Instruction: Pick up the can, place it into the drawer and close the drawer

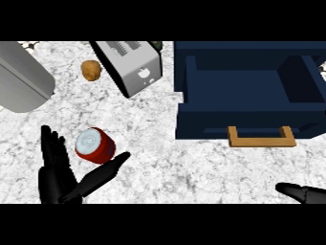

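On the marble table, toward its lower left, the red can stands upright with its pale lid turned up. It sits in the gap between the straight fingers and spread thumb of the left hand, which is splayed and not curled round it; whether they touch cannot be told. At the right edge the right hand rests with fingers up and thumb held apart. The dark blue drawer stands pulled out at upper right, its wooden handle facing the robot, well apart from the can. Behind stand a silver toaster, a potato and a rounded grey appliance.
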### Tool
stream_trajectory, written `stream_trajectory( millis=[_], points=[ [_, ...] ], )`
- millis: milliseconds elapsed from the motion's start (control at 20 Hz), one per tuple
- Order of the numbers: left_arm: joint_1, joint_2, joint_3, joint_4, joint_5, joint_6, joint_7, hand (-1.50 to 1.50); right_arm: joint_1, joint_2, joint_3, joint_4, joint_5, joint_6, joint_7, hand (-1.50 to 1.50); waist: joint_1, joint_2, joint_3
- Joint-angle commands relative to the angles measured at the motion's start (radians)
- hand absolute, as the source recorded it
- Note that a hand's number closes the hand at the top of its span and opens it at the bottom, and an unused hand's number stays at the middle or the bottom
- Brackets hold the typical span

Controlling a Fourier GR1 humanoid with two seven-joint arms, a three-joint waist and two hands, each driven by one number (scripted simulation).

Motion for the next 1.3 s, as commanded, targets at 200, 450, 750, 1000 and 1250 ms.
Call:
stream_trajectory(
  millis=[200,450,750,1000,1250],
  points=[
    [0.005,0.000,0.042,0.210,0.219,0.049,-0.271,-1.50,0.071,0.015,-0.018,-0.108,-0.007,0.012,0.037,-1.50,-0.001,0.000,0.000],
    [-0.015,0.000,0.046,0.372,0.419,0.055,-0.494,-1.50,0.055,0.008,-0.039,-0.069,-0.015,0.035,0.017,-1.50,0.001,0.000,-0.001],
    [-0.074,0.000,0.165,0.490,0.488,-0.029,-0.540,-1.50,0.095,0.013,-0.075,-0.133,-0.065,0.065,0.035,-1.50,-0.003,0.000,0.000],
    [-0.109,0.000,0.095,0.577,0.581,0.033,-0.641,-1.50,0.107,0.024,-0.110,-0.069,-0.063,0.112,-0.056,-1.50,-0.002,0.000,0.000],
    [-0.087,0.000,0.200,0.636,0.642,-0.080,-0.733,-1.50,0.063,-0.007,-0.132,-0.111,-0.079,0.102,0.066,-1.50,0.000,0.000,0.000]
  ],
)
